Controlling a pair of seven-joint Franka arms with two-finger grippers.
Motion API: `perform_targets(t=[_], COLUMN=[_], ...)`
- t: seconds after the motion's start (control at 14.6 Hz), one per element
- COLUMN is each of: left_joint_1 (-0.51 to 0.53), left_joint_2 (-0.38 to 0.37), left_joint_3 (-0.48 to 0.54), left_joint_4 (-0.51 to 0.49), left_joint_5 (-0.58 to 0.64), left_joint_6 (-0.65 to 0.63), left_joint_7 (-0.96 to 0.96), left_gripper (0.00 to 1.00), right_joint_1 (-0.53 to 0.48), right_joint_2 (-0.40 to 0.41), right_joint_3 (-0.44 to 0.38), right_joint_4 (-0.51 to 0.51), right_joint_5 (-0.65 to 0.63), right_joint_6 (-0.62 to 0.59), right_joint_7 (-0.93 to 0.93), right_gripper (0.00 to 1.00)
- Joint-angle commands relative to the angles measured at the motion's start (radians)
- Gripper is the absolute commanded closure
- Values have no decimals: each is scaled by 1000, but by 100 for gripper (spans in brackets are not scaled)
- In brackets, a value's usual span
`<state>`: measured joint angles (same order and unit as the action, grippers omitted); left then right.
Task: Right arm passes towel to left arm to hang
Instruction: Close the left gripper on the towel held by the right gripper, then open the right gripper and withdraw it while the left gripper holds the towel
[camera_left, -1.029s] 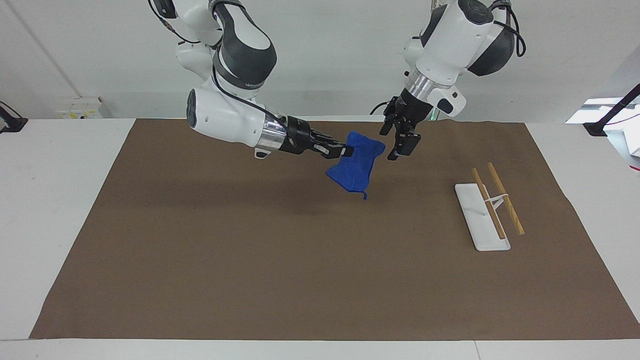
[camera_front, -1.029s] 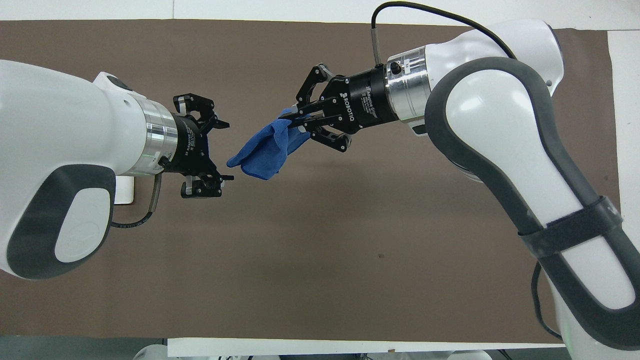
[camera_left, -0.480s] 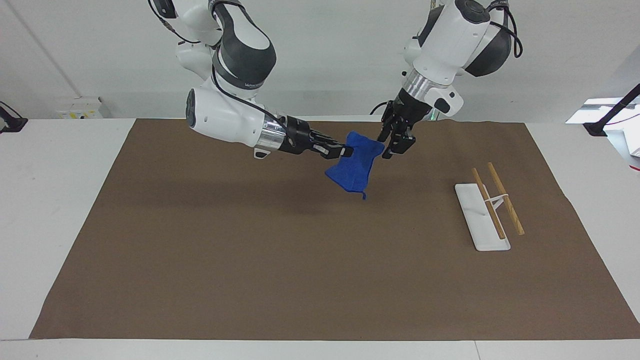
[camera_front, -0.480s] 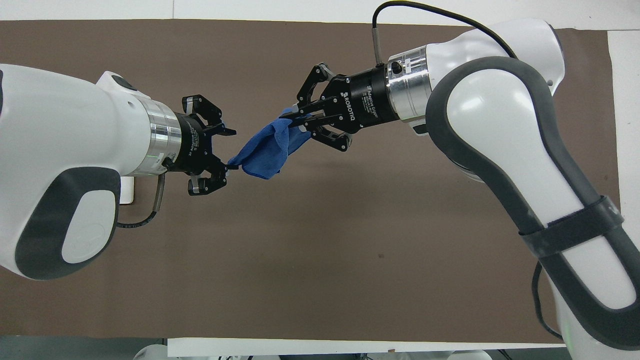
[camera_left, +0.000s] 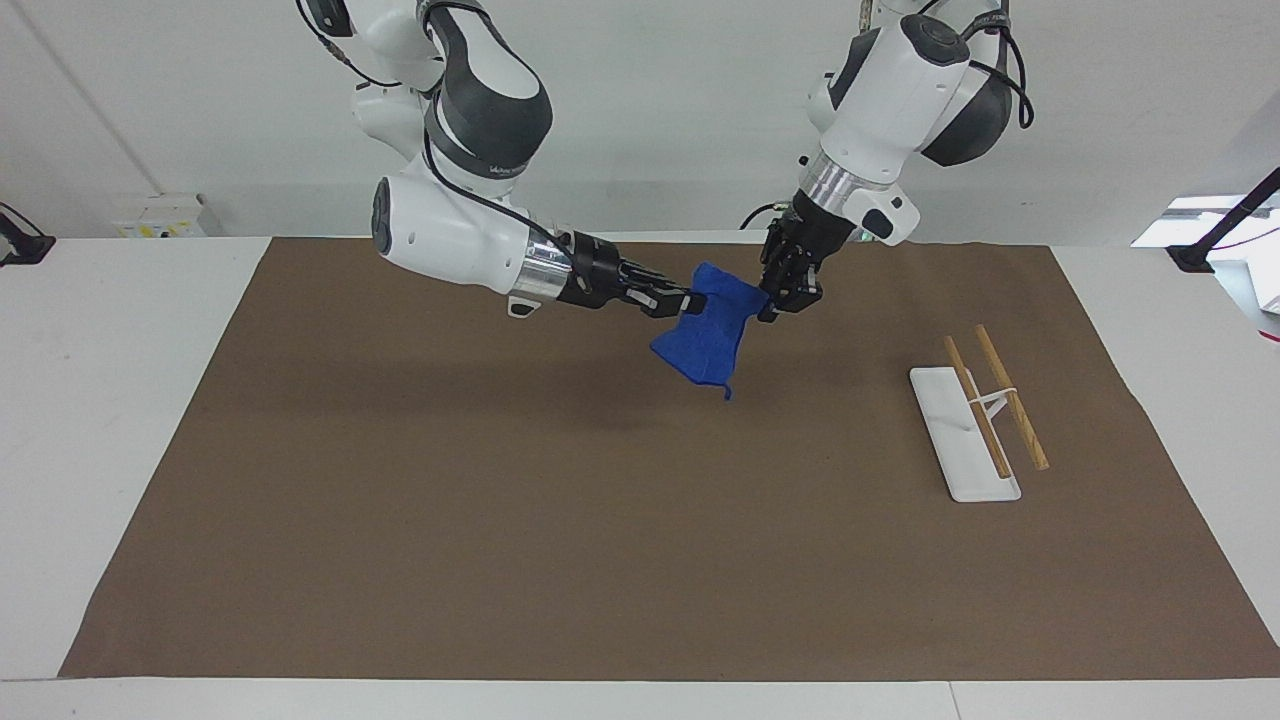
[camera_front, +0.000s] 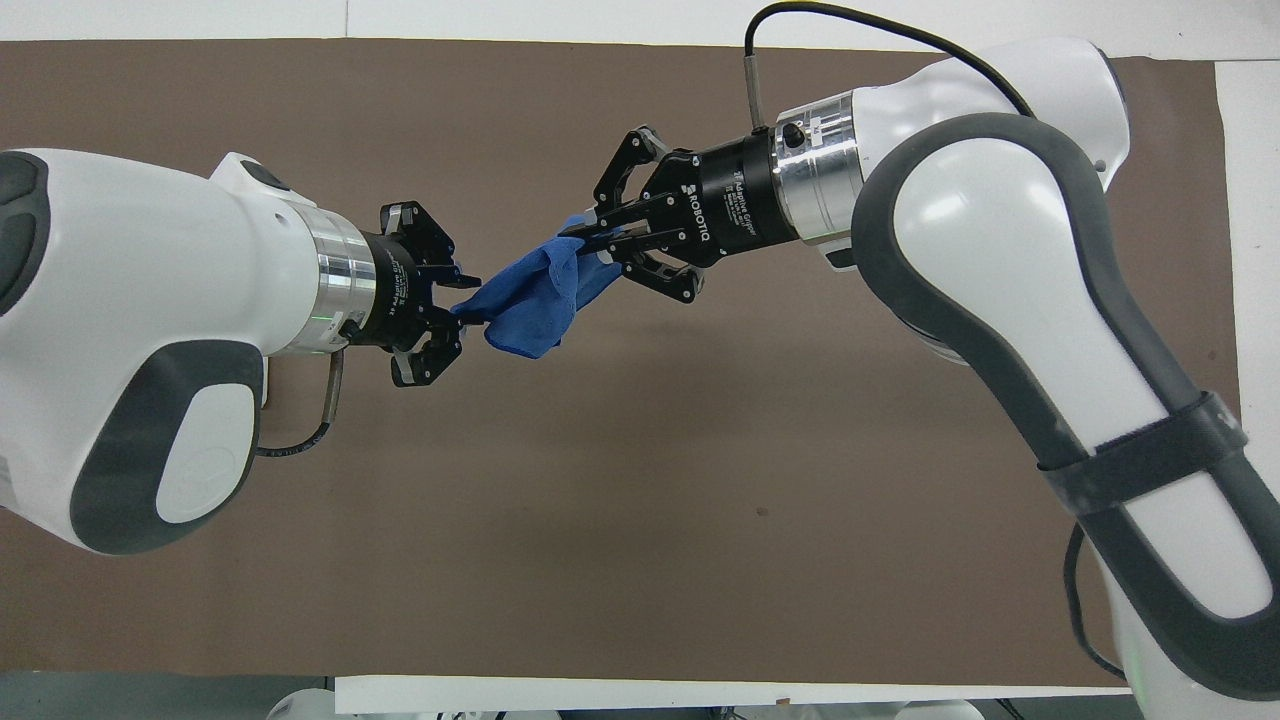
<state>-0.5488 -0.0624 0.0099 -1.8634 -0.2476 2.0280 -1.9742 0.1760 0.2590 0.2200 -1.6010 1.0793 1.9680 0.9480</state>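
A: So where is the towel (camera_left: 712, 335) just now?

B: Up in the air over the brown mat (camera_left: 500, 520) on the surface (camera_left: 130, 400), about midway between the two arms; the right hand (camera_front: 590, 240) is clamped on one upper corner, and the rest droops from there with a small loop dangling at the lowest point.

A: And the left hand (camera_front: 462, 312)?

B: At the free upper corner of the cloth; the fingers are still closing around that edge, and have not yet pinched down on it.

A: How would you expect the cloth to behave?

B: Light and limp, by the look of it; it sags and folds under its own weight, so it will not keep a shape; not slippery, I would guess, being soft fabric. The best place to take hold is a corner or the top hem, deep enough that the fold cannot slide out; a grip on the loose middle would bunch it.

A: And the rack (camera_left: 975, 420)?

B: Standing toward the left arm's end of the mat, well apart from the towel.
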Motion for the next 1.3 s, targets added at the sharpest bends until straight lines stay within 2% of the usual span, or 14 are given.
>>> perform_targets(t=[0.0,0.21,0.41,0.48,0.55,0.62,0.69,0.89,1.03,1.24], left_joint_1=[-16,-16,-7,-5,-7,-5,-5,1,27,27], left_joint_2=[-5,-1,35,47,59,65,67,64,67,61], left_joint_3=[15,16,19,19,19,19,21,30,32,32], left_joint_4=[-10,0,76,113,144,167,185,242,300,339], left_joint_5=[-15,-4,40,71,94,97,99,99,114,236], left_joint_6=[12,0,-50,-78,-98,-120,-144,-210,-291,-374], left_joint_7=[15,14,15,18,34,61,86,135,175,222], left_gripper=[96,100,100,100,100,100,100,100,100,100], right_joint_1=[-6,-6,-6,-6,-6,-6,-6,-23,-56,-99], right_joint_2=[-27,-27,-27,-27,-27,-27,-27,-27,-37,-76], right_joint_3=[2,2,2,2,2,2,2,-8,-8,-8], right_joint_4=[-34,-34,-34,-34,-34,-34,-33,-33,-27,-20], right_joint_5=[24,24,24,24,24,21,10,-27,-227,-592], right_joint_6=[15,17,19,19,19,19,19,5,-1,-49], right_joint_7=[-2,-2,-2,0,-2,-8,-33,-197,-300,-544], right_gripper=[98,98,97,94,84,37,0,0,0,0])
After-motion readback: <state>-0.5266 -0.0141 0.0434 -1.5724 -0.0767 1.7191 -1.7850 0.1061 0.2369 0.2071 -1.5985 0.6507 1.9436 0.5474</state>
